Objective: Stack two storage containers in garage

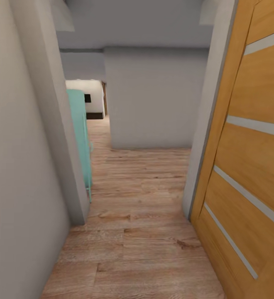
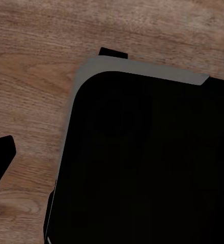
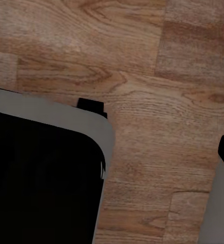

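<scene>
Narrow hallway w/ wood plank floor (image 1: 141, 232), wooden door (image 1: 253, 166) at right, teal cabinet (image 1: 81, 137) by left wall (image 1: 20, 166); can't tell either gripper's opening.

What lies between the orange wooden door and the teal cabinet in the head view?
Bare wood plank floor runs between the orange door and the teal cabinet in the head view; a grey wall closes the far end.

Interior of a home, narrow hallway. Light wood plank floor (image 1: 141, 232) throughout; plain pale grey walls (image 1: 153, 99); orange-brown wooden door with pale horizontal inlay strips (image 1: 253, 166) at right; teal panel-shaped furniture piece (image 1: 81, 137) at left; further room beyond.
</scene>
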`<state>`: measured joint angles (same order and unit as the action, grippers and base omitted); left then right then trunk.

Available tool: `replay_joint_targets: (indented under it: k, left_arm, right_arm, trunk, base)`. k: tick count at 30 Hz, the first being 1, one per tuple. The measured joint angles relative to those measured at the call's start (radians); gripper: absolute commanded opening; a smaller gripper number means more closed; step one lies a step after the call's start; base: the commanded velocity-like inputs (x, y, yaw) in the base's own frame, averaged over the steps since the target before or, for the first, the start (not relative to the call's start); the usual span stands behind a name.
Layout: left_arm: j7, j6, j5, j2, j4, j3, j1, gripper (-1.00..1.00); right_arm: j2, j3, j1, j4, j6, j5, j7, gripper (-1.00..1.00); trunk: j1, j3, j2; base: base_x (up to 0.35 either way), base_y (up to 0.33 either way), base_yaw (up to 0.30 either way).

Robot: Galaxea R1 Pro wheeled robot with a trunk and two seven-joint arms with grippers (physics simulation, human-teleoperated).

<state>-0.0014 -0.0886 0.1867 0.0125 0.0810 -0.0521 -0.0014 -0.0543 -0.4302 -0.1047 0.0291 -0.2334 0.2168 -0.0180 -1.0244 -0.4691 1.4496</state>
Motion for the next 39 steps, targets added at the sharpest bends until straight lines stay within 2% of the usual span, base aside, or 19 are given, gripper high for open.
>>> replay_joint_targets:
  k: [13, 25, 39]
  left_arm:
    - [0.000, 0.001, 0.001, 0.001, -0.001, 0.000, 0.000, 1.00]
    - [0.000, 0.002, 0.002, 0.002, -0.002, 0.000, 0.000, 1.00]
    - [0.000, 0.001, 0.002, 0.002, -0.004, -0.001, 0.000, 1.00]
  right_arm:
    - [0.002, 0.000, 0.000, 0.000, 0.001, 0.001, 0.000, 1.00]
    - [0.000, 0.000, 0.000, 0.000, 0.000, 0.002, -0.002, 1.00]
    - [-0.001, 0.000, 0.000, 0.000, 0.000, -0.001, -0.001, 1.00]
  trunk:
    - [0.000, 0.000, 0.000]
    - [0.000, 0.000, 0.000]
    - [0.000, 0.000, 0.000]
  base:
    - [0.315, -0.106, 0.001]
    - [0.314, -0.108, 0.208]
    - [0.316, -0.080, 0.021]
